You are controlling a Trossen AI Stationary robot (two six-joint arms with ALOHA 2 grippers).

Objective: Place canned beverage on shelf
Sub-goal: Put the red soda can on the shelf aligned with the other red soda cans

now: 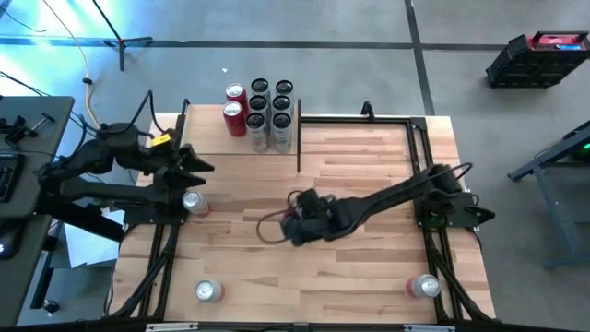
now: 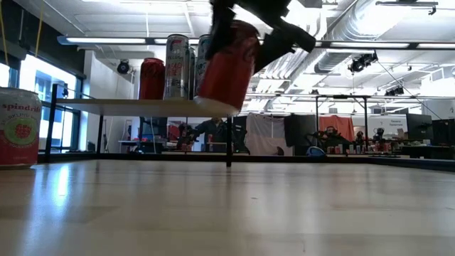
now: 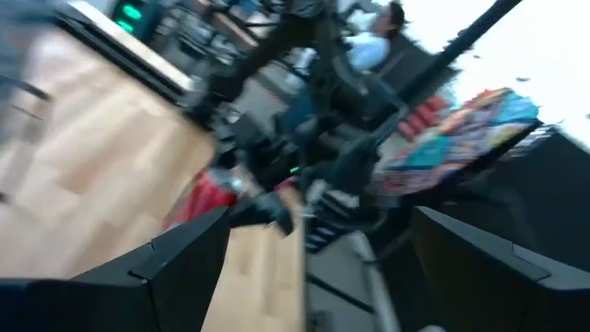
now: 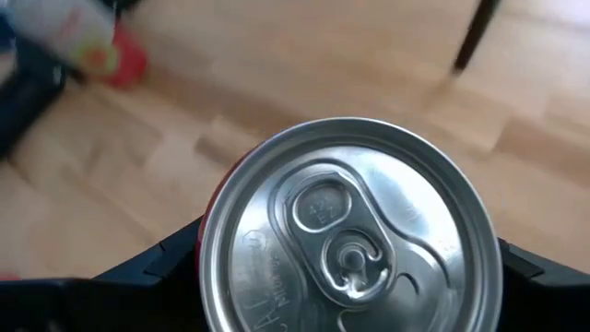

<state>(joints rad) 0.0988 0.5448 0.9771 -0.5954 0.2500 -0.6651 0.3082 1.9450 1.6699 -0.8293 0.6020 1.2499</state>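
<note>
Cans everywhere, and the one that matters is in the air: the right hand (image 1: 300,221) grips a red can (image 2: 229,65) over the middle of the table (image 1: 369,277), tilted and well clear of the wood in the low view. From the right wrist its silver top (image 4: 350,231) fills the picture, a dark finger (image 4: 147,267) on either side of it (pull tab plain to see). The shelf (image 1: 217,140) stands at the table's far edge, left of centre, its light plank held up on thin black posts. Parked on it are a cluster of six cans (image 1: 270,112) with dark tops and two red cans (image 1: 235,108) just beside them on the left. The held can is near the shelf but short of it, out over bare table. Over on the left, the left hand (image 1: 201,168) hangs with its fingers spread wide, holding nothing, close to the shelf's left end. Just beside it a silver-topped can (image 1: 192,202) stands on the table. Two more stand at the near edge, one at the left (image 1: 207,291) and one at the right (image 1: 425,287). In the low view a pale can with a strawberry print (image 2: 19,128) stands at far left, and a seated person (image 2: 210,132) shows in the room beyond.
</note>
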